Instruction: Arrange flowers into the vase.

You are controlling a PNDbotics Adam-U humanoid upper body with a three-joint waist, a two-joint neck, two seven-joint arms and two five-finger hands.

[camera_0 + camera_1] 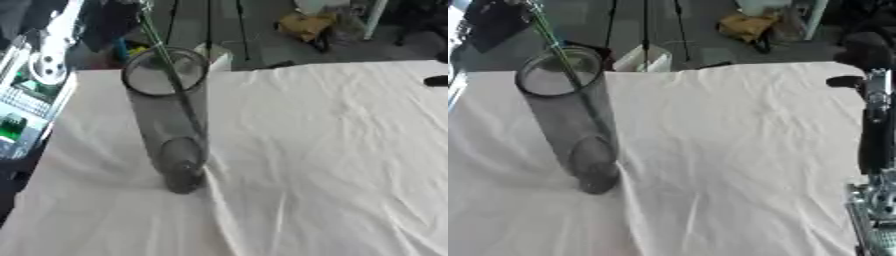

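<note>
Wrinkled white cloth [332, 150] covers my table; the tall clear glass cylinder vase [171, 120] stands upright at my left, one thin green stem [156, 37] leaning inside. My left arm shows at the upper left; my right arm [874, 130] shows, at the right edge, well apart from the vase; its hand's state I cannot tell.

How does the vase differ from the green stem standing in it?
The vase is a wide, clear, greyish cylinder; the stem is thin, green and opaque. The vase stands upright on the white cloth, while the stem leans, crossing the vase from its base up past the rim. The vase ends at its rim; the stem runs on, out of view. Both are tall and straight.
</note>
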